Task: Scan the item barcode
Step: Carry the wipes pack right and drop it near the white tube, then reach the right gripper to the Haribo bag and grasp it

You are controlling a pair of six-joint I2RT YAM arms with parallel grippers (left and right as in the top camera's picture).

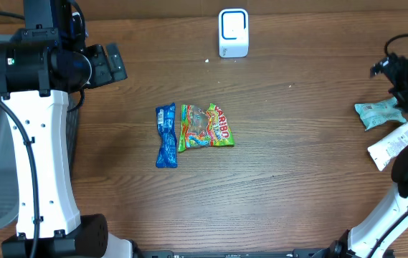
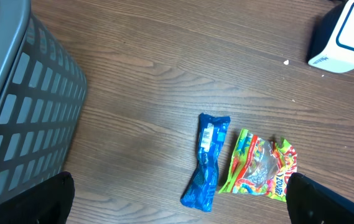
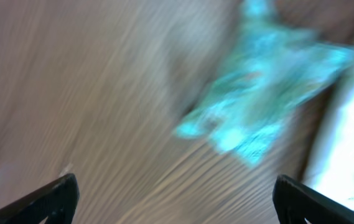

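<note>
Contents of the grey slatted plastic basket (image 2: pixel 15 112), upper left, are hidden. A crumpled teal packet (image 1: pixel 379 112) is seen far right. Left gripper (image 1: pixel 112 64) and right gripper (image 3: pixel 177 199) are spread wide.

The wood-grain worktop (image 1: pixel 297 186) carries 2 packets near its middle: a blue wrapper (image 1: pixel 165 135) lying lengthwise and, just beside it on the right, a green Haribo gummy bag (image 1: pixel 205 127). A white scanner (image 1: pixel 233 32) stands at the far edge. At the right side lie a teal packet (image 1: pixel 379 113) and a white tube (image 1: pixel 399 142). A grey mesh basket (image 2: pixel 21 112) sits at the left.
</note>
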